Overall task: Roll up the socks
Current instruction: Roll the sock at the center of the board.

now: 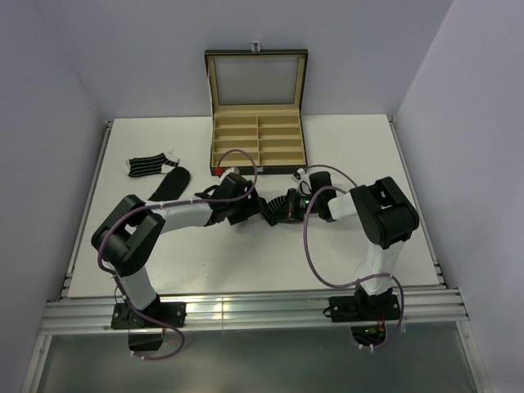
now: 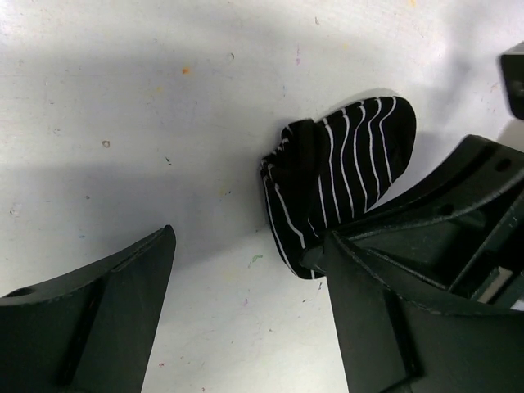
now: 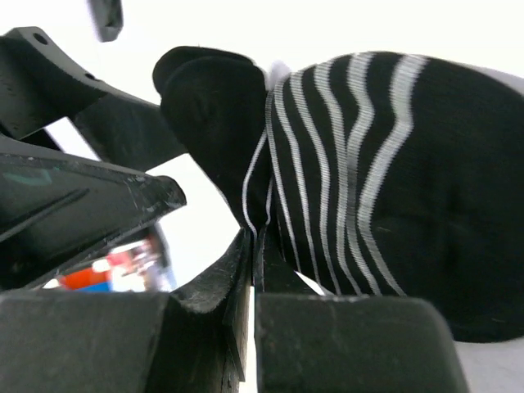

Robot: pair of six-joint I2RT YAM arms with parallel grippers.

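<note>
A black sock bundle with thin white stripes (image 2: 340, 176) lies partly rolled on the white table, mid-table between both grippers (image 1: 275, 211). My right gripper (image 3: 257, 246) is shut on the edge of this striped bundle (image 3: 368, 180), a thin fold of fabric pinched between its pads. My left gripper (image 2: 246, 270) stands open just beside the bundle, bare table between its fingers; its right finger (image 2: 385, 327) sits at the bundle's near end. From above, the left gripper (image 1: 255, 211) and right gripper (image 1: 286, 208) meet tip to tip. A flat striped sock (image 1: 147, 165) and a plain black sock (image 1: 170, 184) lie at the far left.
A black compartmented box with tan lining (image 1: 258, 135) stands open at the table's back middle, its lid upright. Grey walls close in both sides. A metal rail (image 1: 246, 315) runs along the near edge by the arm bases.
</note>
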